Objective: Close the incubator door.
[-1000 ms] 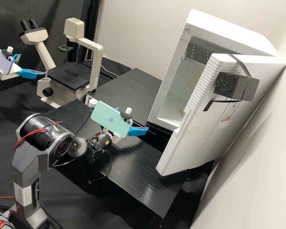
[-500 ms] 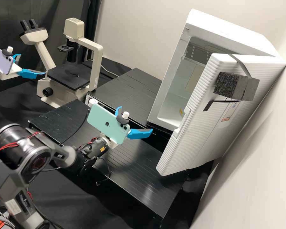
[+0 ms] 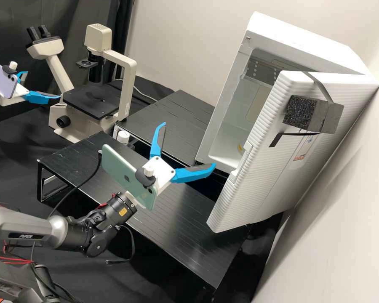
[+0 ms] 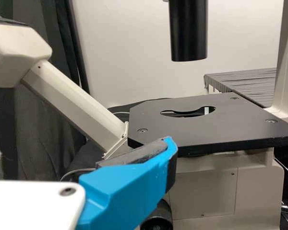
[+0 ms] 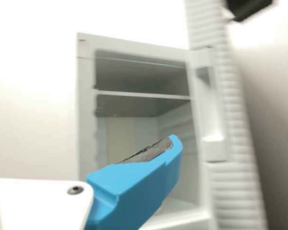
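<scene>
The white incubator [image 3: 257, 25] stands at the right of the high view, its ribbed door [image 3: 257, 185] swung wide open and the inside exposed. My right gripper [image 3: 189, 144] is left of the door's handle recess [image 3: 241, 163], fingers spread apart, touching nothing. In the right wrist view one finger of the right gripper [image 5: 134, 184] shows against the open incubator [image 5: 86, 120], with the door [image 5: 237, 163] beside the opening. My left gripper [image 3: 42, 84] is open by the microscope at the far left; the left wrist view shows one finger of the left gripper [image 4: 127, 184].
A cream microscope [image 3: 128, 90] with a black stage [image 3: 92, 101] stands at the back left. Low black stands [image 3: 185, 223] lie in front of the incubator. A foam block [image 3: 300, 112] is strapped to the door's outside, and a wall [image 3: 345, 210] runs along the right.
The right gripper has moved slightly right and turned, both fingers now showing clearly, while its arm has swung down and left. Left gripper and door are as before.
</scene>
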